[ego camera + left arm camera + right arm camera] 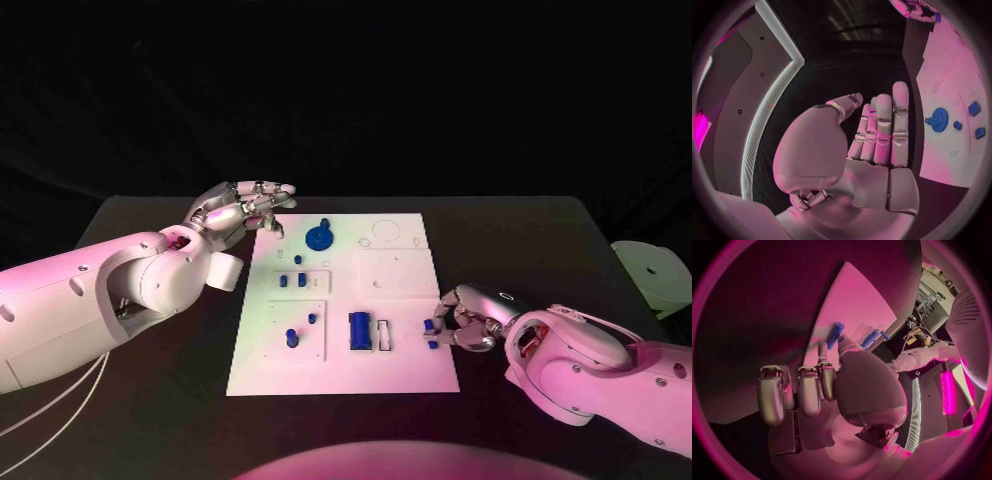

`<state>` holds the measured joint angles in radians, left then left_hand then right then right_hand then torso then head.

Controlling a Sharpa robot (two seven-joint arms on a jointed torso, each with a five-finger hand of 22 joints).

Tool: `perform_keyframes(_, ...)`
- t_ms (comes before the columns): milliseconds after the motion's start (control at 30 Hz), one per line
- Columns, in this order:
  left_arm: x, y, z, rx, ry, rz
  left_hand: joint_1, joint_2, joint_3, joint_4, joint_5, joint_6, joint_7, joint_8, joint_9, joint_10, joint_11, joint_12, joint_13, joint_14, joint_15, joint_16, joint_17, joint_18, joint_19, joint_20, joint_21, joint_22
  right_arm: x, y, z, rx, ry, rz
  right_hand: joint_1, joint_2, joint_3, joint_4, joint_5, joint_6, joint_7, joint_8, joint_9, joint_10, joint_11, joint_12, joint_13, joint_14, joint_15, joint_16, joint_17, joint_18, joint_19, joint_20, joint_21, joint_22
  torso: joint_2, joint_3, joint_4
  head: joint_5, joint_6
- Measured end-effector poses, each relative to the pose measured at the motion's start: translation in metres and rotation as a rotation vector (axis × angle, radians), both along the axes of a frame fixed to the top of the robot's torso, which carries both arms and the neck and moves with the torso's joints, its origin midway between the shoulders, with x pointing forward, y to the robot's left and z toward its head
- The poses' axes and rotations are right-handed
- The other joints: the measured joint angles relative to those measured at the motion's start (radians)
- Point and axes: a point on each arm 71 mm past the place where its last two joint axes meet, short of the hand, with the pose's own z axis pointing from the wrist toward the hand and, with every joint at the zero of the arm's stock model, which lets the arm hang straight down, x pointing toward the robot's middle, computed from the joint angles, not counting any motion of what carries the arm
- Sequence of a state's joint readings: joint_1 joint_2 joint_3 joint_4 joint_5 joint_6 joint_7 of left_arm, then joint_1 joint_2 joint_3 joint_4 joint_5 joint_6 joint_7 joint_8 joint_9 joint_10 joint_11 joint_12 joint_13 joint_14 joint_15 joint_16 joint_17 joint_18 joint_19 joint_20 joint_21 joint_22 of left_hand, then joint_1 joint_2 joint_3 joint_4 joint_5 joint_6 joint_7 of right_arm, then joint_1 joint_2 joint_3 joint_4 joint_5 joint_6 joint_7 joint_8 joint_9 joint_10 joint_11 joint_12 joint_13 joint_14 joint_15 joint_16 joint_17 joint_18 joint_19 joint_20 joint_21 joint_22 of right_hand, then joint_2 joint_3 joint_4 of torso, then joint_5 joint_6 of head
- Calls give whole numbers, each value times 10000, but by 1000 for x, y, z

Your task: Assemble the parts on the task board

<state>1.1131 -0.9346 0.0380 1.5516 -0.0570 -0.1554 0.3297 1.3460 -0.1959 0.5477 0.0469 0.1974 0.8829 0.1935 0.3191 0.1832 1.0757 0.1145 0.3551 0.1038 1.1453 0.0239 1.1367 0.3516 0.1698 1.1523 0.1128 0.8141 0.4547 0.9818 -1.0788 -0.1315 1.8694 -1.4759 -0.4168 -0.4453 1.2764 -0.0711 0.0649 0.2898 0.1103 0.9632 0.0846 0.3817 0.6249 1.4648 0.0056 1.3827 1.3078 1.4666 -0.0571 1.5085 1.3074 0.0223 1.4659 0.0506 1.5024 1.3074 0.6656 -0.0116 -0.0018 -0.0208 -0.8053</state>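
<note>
Black table point(144, 215) carries the white task board point(408, 270) mid-surface, blue parts point(359, 329) on it. Left robot hand point(242, 210) hovers at its far-left corner, empty, fingers straight — right robot hand point(464, 322) reaches for a small blue part point(431, 325) at the right edge.

Left hand point(873, 145) raised flat, fingers point(882, 127) straight and close together, holding nothing. Beside it, white task board point(954, 150) with a round blue part point(939, 120). Smaller blue parts point(974, 108) near the board's edge.
</note>
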Motion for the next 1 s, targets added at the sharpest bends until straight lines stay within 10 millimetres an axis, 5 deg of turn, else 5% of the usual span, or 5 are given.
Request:
perform_keyframes(233,0,1,0,5,2,6,0,0,0,0,0,0,0,0,1,0,0,0,0,0,0,0,0,0,0,0,0,0,0,7,-3,-29,-73,165,118,-21,35,-62,0,83,-49,32,35,0,0,0,0,0,0,0,0,0,0,0,0,-1,-3,0,-5,12,-19)
perform_keyframes(567,0,2,0,14,5,21,0,0,0,0,0,-12,-13,0,1,0,0,0,0,0,0,0,1,1,0,0,0,0,-2,20,-3,-357,-650,833,1691,-395,1214,-838,237,298,-124,-324,31,1,-75,-36,26,1,-77,0,0,-1,0,0,0,-1,-4,0,0,47,-45)
perform_keyframes(767,0,2,0,16,7,23,0,0,0,0,0,-12,-13,0,1,0,0,0,0,0,0,0,1,1,0,0,0,1,-3,25,-2,-620,-1003,1209,2009,-554,1786,-459,508,537,-117,-512,-281,1,-74,-38,-6,1,-77,0,-1,0,0,0,0,7,-4,-1,-1,58,-64)
perform_keyframes(933,0,2,0,18,10,23,0,0,1,56,0,-13,-13,0,1,0,-1,0,0,-36,36,0,-9,0,0,0,-39,-15,-5,26,-2,-645,-1044,1251,1871,-428,2393,98,616,496,-161,-371,23,38,-111,-38,3,1,-76,0,-1,-1,0,-7,1,7,-9,-1,-1,69,-61)
perform_keyframes(1000,0,2,0,19,11,24,0,0,1,56,0,-13,-13,0,1,1,0,0,0,-36,36,0,-9,0,0,0,-39,-15,-5,25,-3,-593,-1003,1176,1395,-600,3054,81,557,419,-215,-254,191,20,-128,-39,1,1,-77,0,-1,-1,2,-45,0,7,-9,-1,0,74,-57)
